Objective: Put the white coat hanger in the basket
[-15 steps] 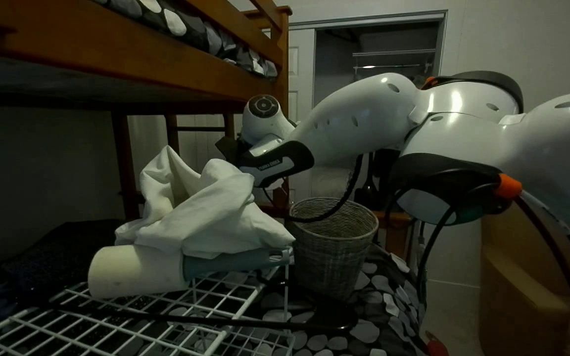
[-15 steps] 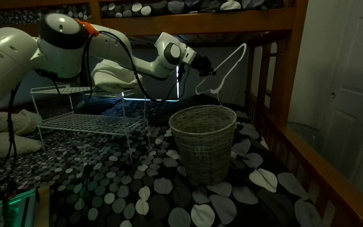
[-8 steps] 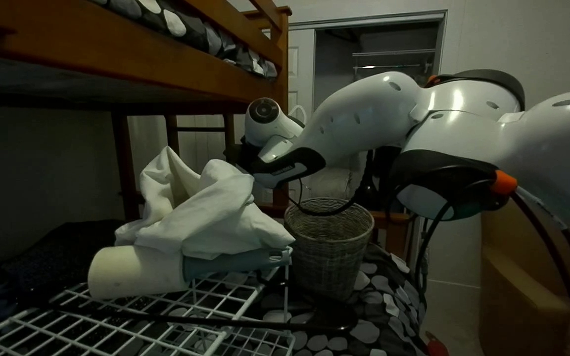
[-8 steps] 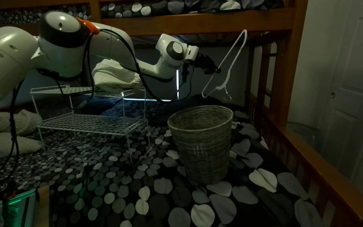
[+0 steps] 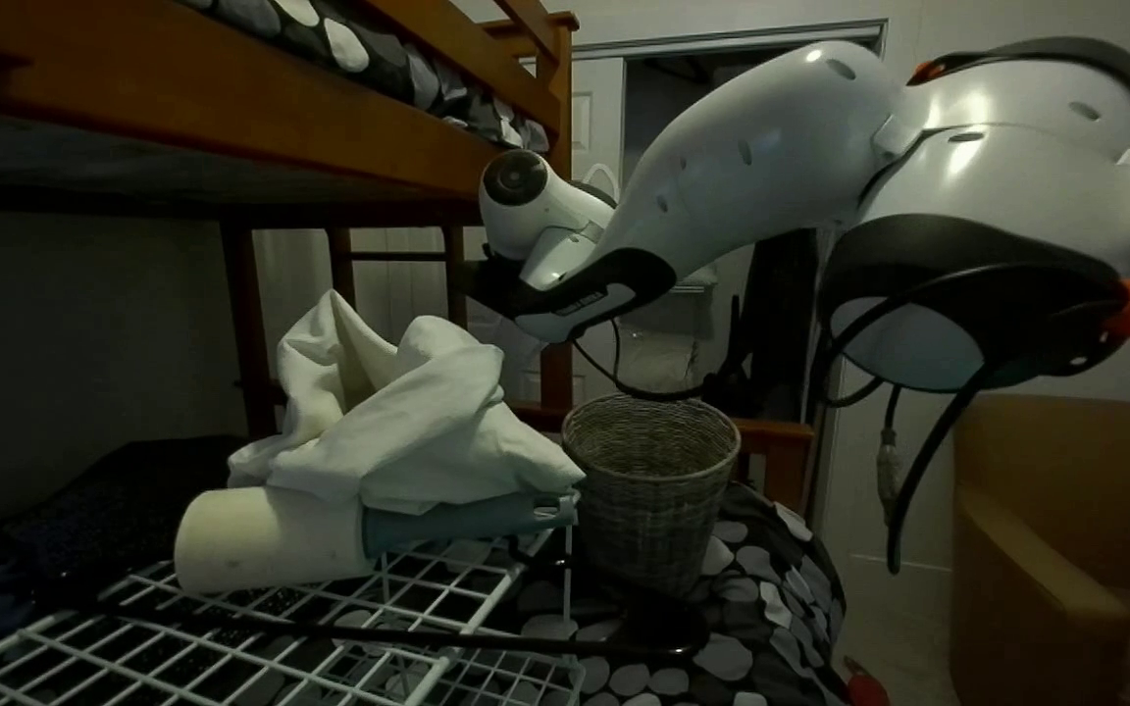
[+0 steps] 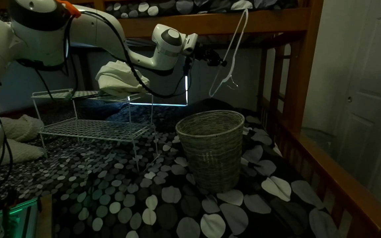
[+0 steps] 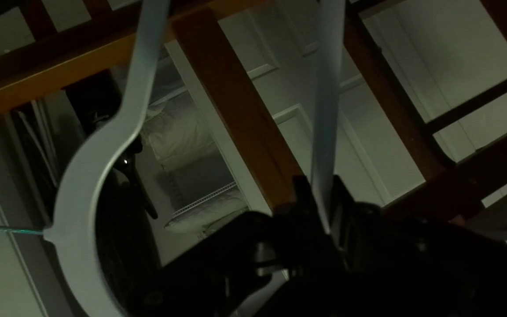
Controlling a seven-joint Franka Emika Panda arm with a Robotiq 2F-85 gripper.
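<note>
on spotted bedding [image 6: 127,195]; basket [image 6: 212,158] near bedrail [image 6: 337,178]

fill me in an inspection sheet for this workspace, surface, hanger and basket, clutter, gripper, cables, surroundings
Surface: dark bedding with pale spots
Job's things: white coat hanger held in the air, not yet in the woven basket, which stands upright on the bedding
Clutter: wire rack bearing a pale cloth and a roller-like item with a teal handle; black rod laid across it
Gripper: fingers closed on one bar of the hanger
Cables: black cable looping below the arm; snags, nothing seen
Surroundings: wooden bunk rail, overlapped by the hanger's top in an exterior view, contact unclear; tan chair nearby
</note>
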